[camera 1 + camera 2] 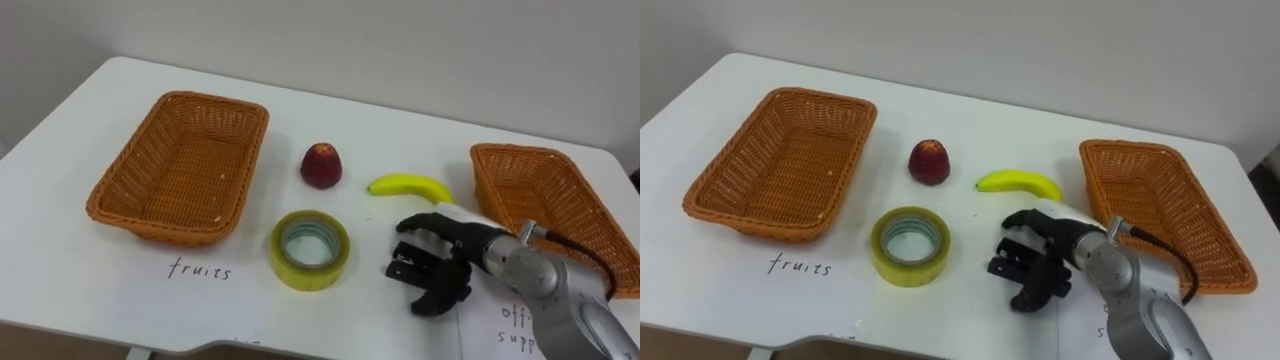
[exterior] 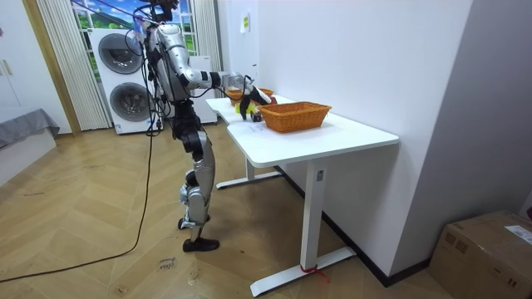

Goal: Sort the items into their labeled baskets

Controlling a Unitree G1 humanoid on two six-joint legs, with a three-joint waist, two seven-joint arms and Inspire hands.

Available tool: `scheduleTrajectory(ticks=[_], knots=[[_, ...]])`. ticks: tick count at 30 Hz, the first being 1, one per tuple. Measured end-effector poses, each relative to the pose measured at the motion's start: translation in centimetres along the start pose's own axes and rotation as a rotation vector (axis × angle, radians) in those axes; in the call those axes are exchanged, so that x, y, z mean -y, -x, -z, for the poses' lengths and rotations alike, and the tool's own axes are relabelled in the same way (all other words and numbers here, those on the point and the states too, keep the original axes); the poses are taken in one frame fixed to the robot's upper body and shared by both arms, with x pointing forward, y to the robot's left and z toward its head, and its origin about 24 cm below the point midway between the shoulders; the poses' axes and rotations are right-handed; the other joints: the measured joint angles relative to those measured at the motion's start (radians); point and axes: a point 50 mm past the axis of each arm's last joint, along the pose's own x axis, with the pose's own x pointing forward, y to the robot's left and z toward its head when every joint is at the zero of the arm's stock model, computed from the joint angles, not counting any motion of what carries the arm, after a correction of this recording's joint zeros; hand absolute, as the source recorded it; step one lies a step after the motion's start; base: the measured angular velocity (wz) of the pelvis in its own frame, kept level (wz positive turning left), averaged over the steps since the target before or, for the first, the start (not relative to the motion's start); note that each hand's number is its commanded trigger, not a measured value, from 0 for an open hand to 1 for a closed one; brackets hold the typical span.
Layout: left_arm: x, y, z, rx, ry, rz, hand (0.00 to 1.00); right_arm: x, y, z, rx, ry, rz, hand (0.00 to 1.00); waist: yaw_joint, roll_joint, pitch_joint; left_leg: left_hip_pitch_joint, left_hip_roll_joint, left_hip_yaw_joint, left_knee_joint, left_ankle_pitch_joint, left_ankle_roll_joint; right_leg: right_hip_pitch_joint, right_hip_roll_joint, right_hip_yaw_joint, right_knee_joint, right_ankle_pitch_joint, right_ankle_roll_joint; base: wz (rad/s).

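Though poised with right hand (image 1: pixel 445 262) loose-fingered and empty just right of tape roll (image 1: pixel 310 249), has sorted nothing yet, leaving apple (image 1: pixel 321 165) and banana (image 1: pixel 410 186) beyond the roll, with left basket (image 1: pixel 160 225) and right basket (image 1: pixel 520 150) flanking it unfilled.

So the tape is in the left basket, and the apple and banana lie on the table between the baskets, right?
No: the left eye view shows the tape on the table, beside the left basket. The apple and banana lie between it and the right basket, as said.
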Motion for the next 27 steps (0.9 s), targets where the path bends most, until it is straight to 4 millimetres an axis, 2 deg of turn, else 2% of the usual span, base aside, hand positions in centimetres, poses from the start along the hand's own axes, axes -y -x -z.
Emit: scheduleTrajectory(ticks=[5,12,27], knots=[[-0.12,-0.05,-0.27,0.008,-0.001,-0.006,0.00,0.29,-0.24,-0.22,-0.027,0.060,0.051,1.00,0.002,-0.001,-0.0004,-0.001,0.000,-0.005,0.000,0.000,0.000,0.002,0.000,-0.006,-0.001,0.000,0.000,0.04],[-0.22,-0.08,-0.55,0.019,-0.002,-0.010,0.00,0.42,-0.44,0.19,-0.080,0.100,0.080,1.00,0.024,-0.001,-0.0009,-0.001,-0.001,-0.020,0.000,0.000,0.000,0.005,-0.001,-0.022,0.000,0.000,0.000,0.05],[-0.11,-0.07,-0.65,0.023,-0.011,-0.009,0.00,0.10,-0.29,0.46,-0.098,0.085,0.075,1.00,0.024,-0.001,-0.0011,-0.001,0.000,-0.018,-0.002,0.000,0.000,0.013,0.000,-0.020,0.002,0.000,0.000,0.01]])
